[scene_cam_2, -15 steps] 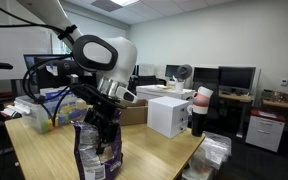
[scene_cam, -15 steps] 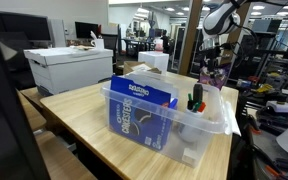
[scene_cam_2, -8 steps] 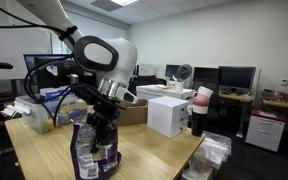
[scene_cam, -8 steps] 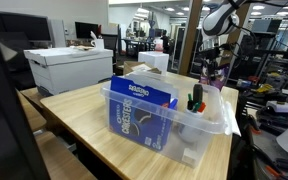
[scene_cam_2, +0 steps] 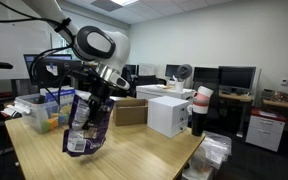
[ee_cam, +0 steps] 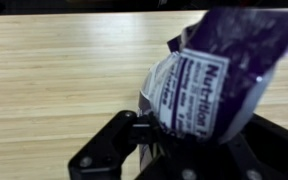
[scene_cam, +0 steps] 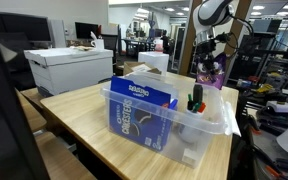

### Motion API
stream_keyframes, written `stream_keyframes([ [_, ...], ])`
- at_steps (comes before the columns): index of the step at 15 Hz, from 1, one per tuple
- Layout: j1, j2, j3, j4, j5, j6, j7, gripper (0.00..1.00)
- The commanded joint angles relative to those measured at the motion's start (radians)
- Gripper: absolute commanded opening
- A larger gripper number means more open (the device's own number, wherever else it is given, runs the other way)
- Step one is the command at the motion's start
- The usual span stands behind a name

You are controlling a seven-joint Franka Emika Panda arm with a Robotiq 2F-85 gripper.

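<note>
Lifted off the wooden table [scene_cam_2: 149,150], the purple snack bag [scene_cam_2: 84,128] now hangs tilted, clamped in the gripper [scene_cam_2: 92,97]; grasp looks secure.

On my feed I see a white arm [scene_cam_2: 96,45] of smooth, rounded segments with a big grey-ringed joint cap, thin black cables [scene_cam_2: 52,60] looping off its side, and a matte black gripper [scene_cam_2: 90,97] with chunky, angular fingers.
</note>
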Motion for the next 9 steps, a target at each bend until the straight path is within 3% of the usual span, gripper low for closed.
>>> stream_keyframes([
  [1,0.038,-0.082,0.044,0.010,-0.032,-0.070,0.043,0.04],
  [6,0.142,-0.205,0.149,0.025,-0.043,-0.123,0.027,0.04],
  [9,0.175,-0.236,0.177,0.030,-0.038,-0.125,0.012,0.04],
])
